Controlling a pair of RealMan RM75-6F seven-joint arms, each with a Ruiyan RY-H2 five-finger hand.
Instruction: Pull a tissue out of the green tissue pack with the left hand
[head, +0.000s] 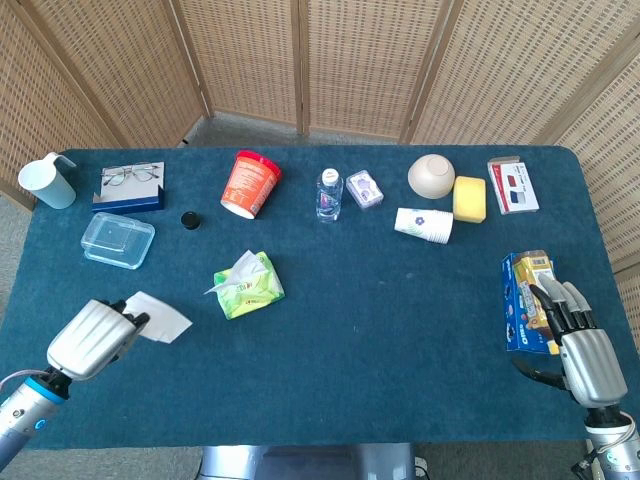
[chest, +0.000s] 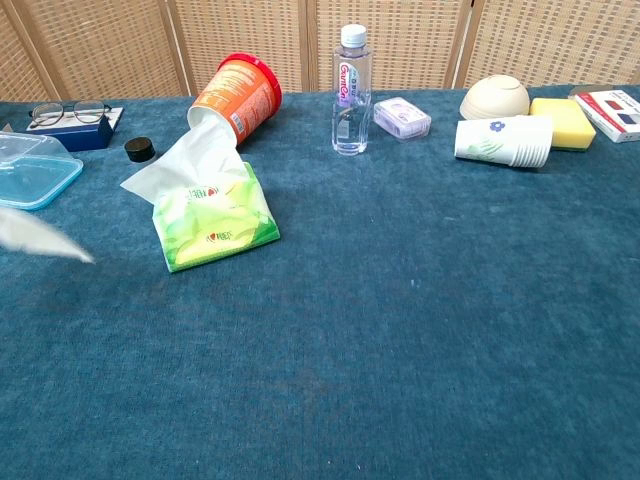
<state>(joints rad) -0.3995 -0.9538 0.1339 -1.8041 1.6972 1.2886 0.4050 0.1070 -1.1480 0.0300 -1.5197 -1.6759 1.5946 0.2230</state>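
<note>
The green tissue pack (head: 249, 287) (chest: 214, 217) lies on the blue table left of centre, with a fresh white tissue (chest: 178, 156) sticking up from its slot. My left hand (head: 90, 338) is in the air at the front left, well clear of the pack. It holds a pulled-out white tissue (head: 157, 317) by one edge; a blurred corner of that tissue (chest: 38, 236) shows at the left edge of the chest view. My right hand (head: 585, 348) hovers at the front right beside a blue snack box (head: 526, 301), holding nothing, fingers spread.
Along the back stand a tipped orange cup (head: 248, 184), a water bottle (head: 329, 193), a small purple pack (head: 365, 188), paper cups (head: 424, 224), a bowl (head: 431, 175) and a yellow sponge (head: 469, 198). At the left are a clear plastic box (head: 118, 240), glasses on a case (head: 129, 186), a black cap (head: 188, 219).
</note>
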